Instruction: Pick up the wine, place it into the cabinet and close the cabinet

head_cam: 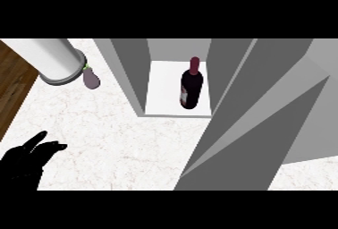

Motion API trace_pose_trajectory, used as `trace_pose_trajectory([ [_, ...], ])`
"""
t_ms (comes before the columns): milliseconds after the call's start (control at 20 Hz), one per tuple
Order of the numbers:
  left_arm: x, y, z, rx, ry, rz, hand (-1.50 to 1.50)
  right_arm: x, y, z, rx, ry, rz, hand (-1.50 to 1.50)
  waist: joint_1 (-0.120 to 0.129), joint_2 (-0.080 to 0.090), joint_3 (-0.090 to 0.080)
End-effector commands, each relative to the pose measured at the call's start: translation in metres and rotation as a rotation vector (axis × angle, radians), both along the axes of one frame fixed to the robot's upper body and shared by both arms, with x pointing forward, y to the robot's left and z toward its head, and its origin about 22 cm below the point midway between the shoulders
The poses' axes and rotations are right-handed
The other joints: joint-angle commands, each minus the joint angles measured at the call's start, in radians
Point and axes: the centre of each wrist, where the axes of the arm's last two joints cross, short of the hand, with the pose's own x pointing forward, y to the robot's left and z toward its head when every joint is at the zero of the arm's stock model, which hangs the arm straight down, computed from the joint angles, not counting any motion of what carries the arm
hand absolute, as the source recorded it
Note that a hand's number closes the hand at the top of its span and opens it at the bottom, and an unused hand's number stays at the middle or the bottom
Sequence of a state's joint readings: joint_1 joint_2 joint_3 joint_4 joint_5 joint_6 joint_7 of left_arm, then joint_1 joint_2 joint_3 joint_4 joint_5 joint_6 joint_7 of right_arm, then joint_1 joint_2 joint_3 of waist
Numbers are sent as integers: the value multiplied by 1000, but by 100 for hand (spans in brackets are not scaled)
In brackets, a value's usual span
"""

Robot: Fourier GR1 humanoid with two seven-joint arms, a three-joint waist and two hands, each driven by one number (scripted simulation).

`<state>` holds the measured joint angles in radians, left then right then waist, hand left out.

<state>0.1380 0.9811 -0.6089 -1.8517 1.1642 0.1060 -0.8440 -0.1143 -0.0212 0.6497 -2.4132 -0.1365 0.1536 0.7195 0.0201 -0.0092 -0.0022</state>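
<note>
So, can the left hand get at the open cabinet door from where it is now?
Probably yes. The left hand rests low at the left, and only bare counter lies between it and the open cabinet door. The wine already stands inside.

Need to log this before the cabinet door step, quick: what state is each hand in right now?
Left hand: open, holding nothing, at the view's lower left.
Right hand: not in view, so its state cannot be told.
</note>
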Motion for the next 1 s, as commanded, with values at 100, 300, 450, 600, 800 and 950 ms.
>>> trace_pose_trajectory([
  [100,-8,36,3,-30,4,82,-150,-25,47,4,-57,-38,116,150,8,-3,-2],
  [300,-23,64,-5,1,26,72,-150,-26,71,-4,-16,-33,79,150,19,-3,-2],
  [450,-20,81,8,23,5,94,-150,-22,78,1,-11,-70,45,150,27,-4,-3],
  [600,-22,86,8,16,-4,72,-150,-13,81,5,72,-105,-44,150,31,-4,-3],
  [800,-21,118,18,26,-16,71,-150,5,85,12,123,-104,-139,150,40,2,-3],
  [950,-21,119,19,28,-14,60,-150,20,96,19,112,-111,-160,150,44,7,-3],
])
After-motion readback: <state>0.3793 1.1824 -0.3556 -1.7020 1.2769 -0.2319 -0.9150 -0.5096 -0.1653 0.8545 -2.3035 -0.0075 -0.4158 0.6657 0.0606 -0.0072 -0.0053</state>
